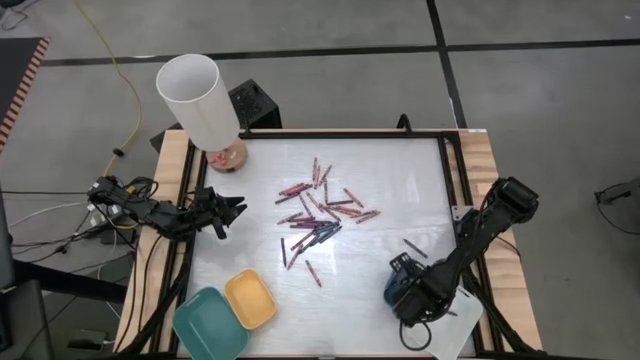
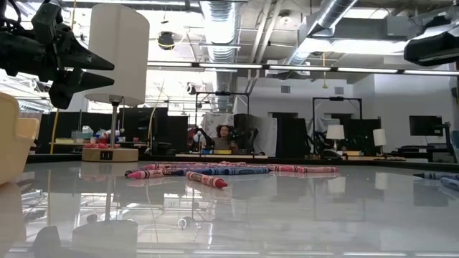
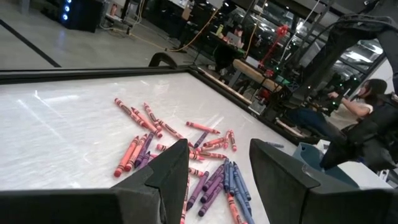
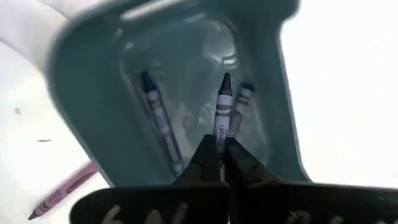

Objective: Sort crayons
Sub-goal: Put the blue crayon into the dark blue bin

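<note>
Several red, pink, purple and dark blue crayons [image 1: 318, 215] lie scattered flat on the white table's middle; they also show in the left wrist view [image 3: 186, 155] and the low view [image 2: 215, 172]. My left gripper [image 1: 236, 210] is open and empty, above the table left of the pile. My right gripper [image 1: 408, 298] is at the near right over a dark-blue tray [image 4: 87, 93], shut on a dark blue crayon [image 4: 222, 115]. Two more blue crayons [image 4: 158, 118] lie in that tray. My right gripper pinches the dark blue crayon by its blunt end [image 4: 220, 138] between its two fingertips [image 4: 205, 163]. The fingers point down into the tray and the crayon sticks out ahead of them, along them, tip [image 4: 226, 78] toward the tray floor. Whether the tip touches the floor, I cannot tell.
A white lamp [image 1: 200, 98] stands at the far left corner. A teal tray [image 1: 208, 326] and a yellow tray [image 1: 250, 298] sit at the near left. A lone crayon [image 1: 415, 248] lies near the right arm, and a purple one [image 4: 62, 190] beside the dark-blue tray.
</note>
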Controlling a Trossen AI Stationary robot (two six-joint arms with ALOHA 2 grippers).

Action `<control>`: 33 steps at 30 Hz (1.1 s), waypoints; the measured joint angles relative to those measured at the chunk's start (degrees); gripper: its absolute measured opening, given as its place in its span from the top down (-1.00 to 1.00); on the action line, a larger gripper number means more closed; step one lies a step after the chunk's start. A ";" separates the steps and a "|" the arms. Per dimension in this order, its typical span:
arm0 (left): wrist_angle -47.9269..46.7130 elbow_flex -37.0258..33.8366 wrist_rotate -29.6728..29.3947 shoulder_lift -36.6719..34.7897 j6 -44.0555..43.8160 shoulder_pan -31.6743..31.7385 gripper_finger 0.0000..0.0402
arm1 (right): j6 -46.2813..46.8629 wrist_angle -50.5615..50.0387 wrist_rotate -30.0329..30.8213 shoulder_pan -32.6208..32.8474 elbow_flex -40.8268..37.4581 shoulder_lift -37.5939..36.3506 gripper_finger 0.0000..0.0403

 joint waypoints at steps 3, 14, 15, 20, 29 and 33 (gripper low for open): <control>0.00 0.00 0.00 -0.02 0.05 0.00 0.20 | -1.19 1.05 -0.62 0.00 0.00 0.11 0.99; 0.00 -0.01 0.00 -0.02 0.09 0.01 0.20 | -1.21 1.43 -0.60 -0.13 0.00 0.11 0.81; 0.01 -0.01 0.00 -0.01 0.09 0.01 0.20 | -1.21 1.41 -0.60 -0.13 0.00 0.11 0.78; 0.00 0.00 0.00 0.00 0.10 0.02 0.20 | 1.08 1.23 -0.57 -0.13 0.00 0.11 0.70; 0.01 0.00 0.00 -0.01 0.12 0.02 0.20 | 12.72 -2.93 -0.64 -0.87 4.57 0.12 0.70; 0.00 0.00 -0.06 -0.01 0.12 0.01 0.20 | 15.09 -8.00 -0.69 -2.08 10.45 0.11 0.70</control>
